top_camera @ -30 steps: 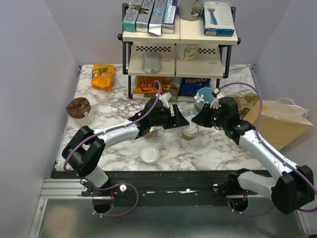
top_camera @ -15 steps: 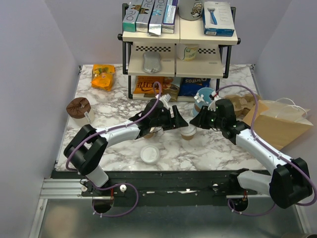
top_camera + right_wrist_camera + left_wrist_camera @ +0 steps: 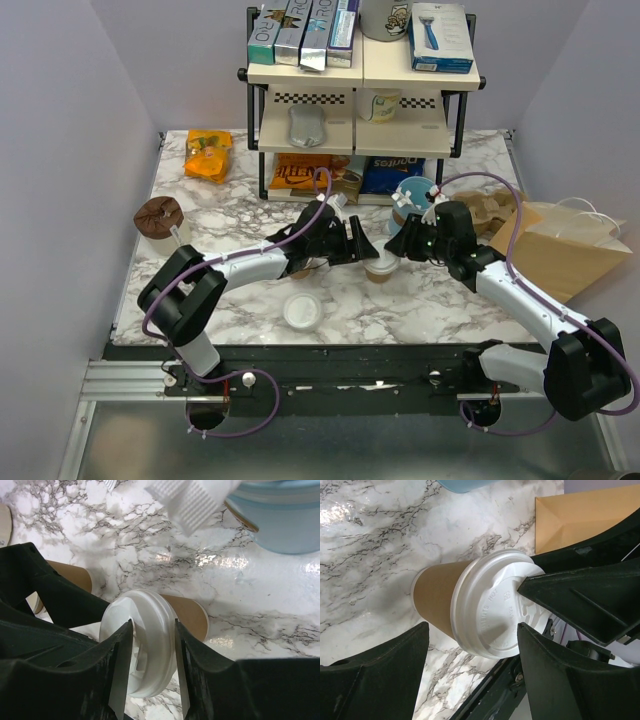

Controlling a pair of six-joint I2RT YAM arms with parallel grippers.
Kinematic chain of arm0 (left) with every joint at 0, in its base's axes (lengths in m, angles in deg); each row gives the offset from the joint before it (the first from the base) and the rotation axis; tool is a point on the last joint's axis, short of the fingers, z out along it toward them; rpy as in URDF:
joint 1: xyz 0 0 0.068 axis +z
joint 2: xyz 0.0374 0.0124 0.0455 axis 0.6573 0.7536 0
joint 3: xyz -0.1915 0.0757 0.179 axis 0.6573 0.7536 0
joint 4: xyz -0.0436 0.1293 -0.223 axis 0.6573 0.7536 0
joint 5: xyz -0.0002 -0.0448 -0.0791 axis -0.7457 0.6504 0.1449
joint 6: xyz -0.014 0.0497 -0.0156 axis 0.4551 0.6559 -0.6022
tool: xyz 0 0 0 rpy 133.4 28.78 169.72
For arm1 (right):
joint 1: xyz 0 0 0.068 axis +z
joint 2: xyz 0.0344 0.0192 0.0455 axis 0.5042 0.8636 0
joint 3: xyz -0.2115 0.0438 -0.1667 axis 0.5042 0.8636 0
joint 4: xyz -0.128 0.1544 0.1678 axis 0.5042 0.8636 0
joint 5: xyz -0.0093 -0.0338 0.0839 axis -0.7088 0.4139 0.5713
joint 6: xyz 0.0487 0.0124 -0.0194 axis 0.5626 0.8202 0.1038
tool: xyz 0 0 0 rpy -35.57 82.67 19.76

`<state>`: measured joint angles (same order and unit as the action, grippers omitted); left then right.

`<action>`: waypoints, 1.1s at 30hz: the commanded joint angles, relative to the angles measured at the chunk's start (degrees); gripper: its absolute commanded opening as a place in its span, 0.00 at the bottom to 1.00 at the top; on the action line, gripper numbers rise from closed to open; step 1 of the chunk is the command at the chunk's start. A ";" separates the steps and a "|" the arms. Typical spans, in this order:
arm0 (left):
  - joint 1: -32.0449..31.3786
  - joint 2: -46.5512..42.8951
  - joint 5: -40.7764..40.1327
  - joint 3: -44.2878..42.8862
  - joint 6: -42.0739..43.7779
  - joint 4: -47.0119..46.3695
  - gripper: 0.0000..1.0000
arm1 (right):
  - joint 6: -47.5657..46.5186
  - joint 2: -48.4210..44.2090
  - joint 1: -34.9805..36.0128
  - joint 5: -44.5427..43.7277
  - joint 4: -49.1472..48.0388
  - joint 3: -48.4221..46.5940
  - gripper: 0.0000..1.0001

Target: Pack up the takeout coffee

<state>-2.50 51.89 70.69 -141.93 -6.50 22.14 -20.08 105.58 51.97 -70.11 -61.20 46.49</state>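
Two claws meet at the takeout coffee point(image 3: 380, 268), which stands upright on the desk point(image 3: 230, 225) in front of the shelf rack point(image 3: 350, 73). Left claw point(image 3: 472, 630): released, its wide-spread fingers point(image 3: 385, 680) flanking the cup without touching it. Right claw point(image 3: 152, 627): fingers parted above the white lid point(image 3: 485, 610), one tip touching its top; no grip visible. Compared with one second earlier, the cup keeps nearly the same spot and both claws remain beside it.

Tan, white-lidded takeout coffee point(image 3: 380, 268) stands upright on the marble table point(image 3: 440, 300).
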 commanded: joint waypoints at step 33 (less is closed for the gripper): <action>-0.35 2.36 1.16 -2.62 -0.19 -1.43 0.72 | -3.52 0.10 0.10 -1.29 4.21 -1.51 0.56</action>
<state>-2.52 53.29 70.79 -142.93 -6.71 22.16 -22.68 105.64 51.97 -72.74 -57.50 46.46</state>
